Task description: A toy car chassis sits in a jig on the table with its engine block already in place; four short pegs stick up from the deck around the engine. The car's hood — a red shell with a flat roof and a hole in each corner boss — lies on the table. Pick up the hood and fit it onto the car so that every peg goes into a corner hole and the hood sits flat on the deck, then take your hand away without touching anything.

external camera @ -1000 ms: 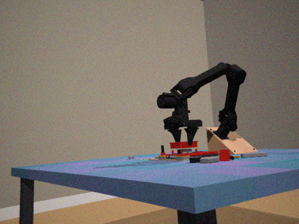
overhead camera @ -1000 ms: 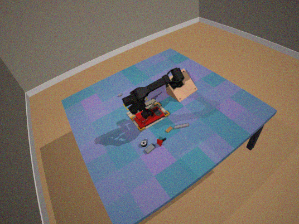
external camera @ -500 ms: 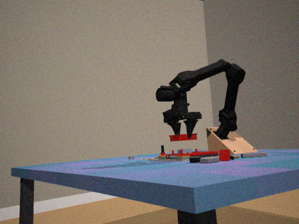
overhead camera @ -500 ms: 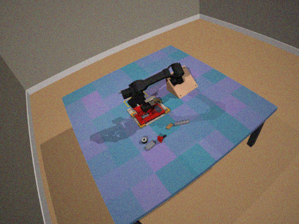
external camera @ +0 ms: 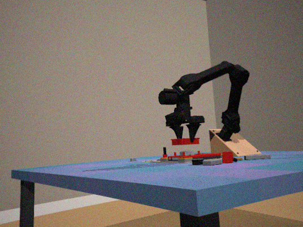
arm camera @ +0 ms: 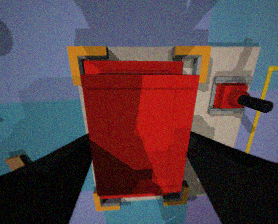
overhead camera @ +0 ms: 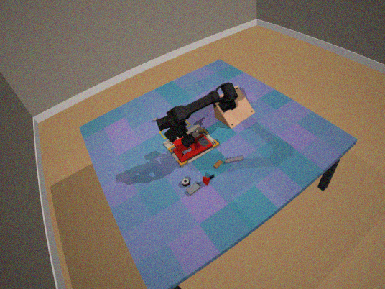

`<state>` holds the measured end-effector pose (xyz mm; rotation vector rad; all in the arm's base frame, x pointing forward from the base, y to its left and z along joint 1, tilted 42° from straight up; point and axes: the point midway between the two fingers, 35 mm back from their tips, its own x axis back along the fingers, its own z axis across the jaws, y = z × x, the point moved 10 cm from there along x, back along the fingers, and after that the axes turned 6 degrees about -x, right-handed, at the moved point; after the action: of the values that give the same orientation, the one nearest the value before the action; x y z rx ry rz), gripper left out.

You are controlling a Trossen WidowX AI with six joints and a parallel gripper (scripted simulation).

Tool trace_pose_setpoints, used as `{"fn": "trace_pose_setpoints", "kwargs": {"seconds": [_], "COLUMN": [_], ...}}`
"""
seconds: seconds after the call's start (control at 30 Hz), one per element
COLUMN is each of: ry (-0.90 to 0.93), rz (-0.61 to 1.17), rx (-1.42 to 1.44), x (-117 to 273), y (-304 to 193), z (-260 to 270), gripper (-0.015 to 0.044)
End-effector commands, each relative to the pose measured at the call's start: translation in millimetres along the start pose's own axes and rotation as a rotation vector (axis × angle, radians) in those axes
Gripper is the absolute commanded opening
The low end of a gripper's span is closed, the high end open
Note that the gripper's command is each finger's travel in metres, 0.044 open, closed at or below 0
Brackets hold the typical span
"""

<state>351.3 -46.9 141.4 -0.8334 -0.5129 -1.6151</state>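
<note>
Hood (external camera: 185,141) (arm camera: 140,135), one, gripped between two fingers (external camera: 186,139), above two visible red pegs (external camera: 174,154).

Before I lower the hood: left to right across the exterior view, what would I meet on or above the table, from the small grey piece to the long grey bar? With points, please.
Small grey piece (external camera: 133,159) (overhead camera: 154,119), upright black handle (external camera: 164,151) (arm camera: 256,103), raised red hood (external camera: 185,141) (overhead camera: 178,144) (arm camera: 162,125), grey block (external camera: 212,162) (overhead camera: 192,189), red block (external camera: 227,157) (overhead camera: 206,180), tan piece (external camera: 239,158) (overhead camera: 217,164) (arm camera: 15,161), long grey bar (external camera: 257,157) (overhead camera: 234,159).

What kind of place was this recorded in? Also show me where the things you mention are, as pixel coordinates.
Probably a robot test room or small lab: a black arm (overhead camera: 194,108) (external camera: 216,71) on a wooden wedge mount (overhead camera: 241,114) (external camera: 249,148), a patchwork-topped table (overhead camera: 230,228) (external camera: 127,176), and plain bare walls (overhead camera: 144,23) (external camera: 99,55).
</note>
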Motion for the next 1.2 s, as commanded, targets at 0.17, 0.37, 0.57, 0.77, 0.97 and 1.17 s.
{"fn": "trace_pose_setpoints", "kwargs": {"seconds": [0.17,0.37,0.57,0.77,0.97,1.17], "ry": [0.005,0.005,0.005,0.005,0.005,0.005], "rz": [0.004,0.004,0.004,0.004,0.004,0.004], "rx": [-0.005,-0.005,-0.005,-0.005,-0.005,-0.005], "x": [-20.6,-20.6,-20.6,-20.6,-20.6,-21.1], "y": [-1.0,-0.7,-0.7,-0.7,-0.7,-0.7], "z": [1.1,1.8,1.8,1.8,1.8,1.8], "gripper": [0.0,0.0,0.0,0.0,0.0,0.0]}}
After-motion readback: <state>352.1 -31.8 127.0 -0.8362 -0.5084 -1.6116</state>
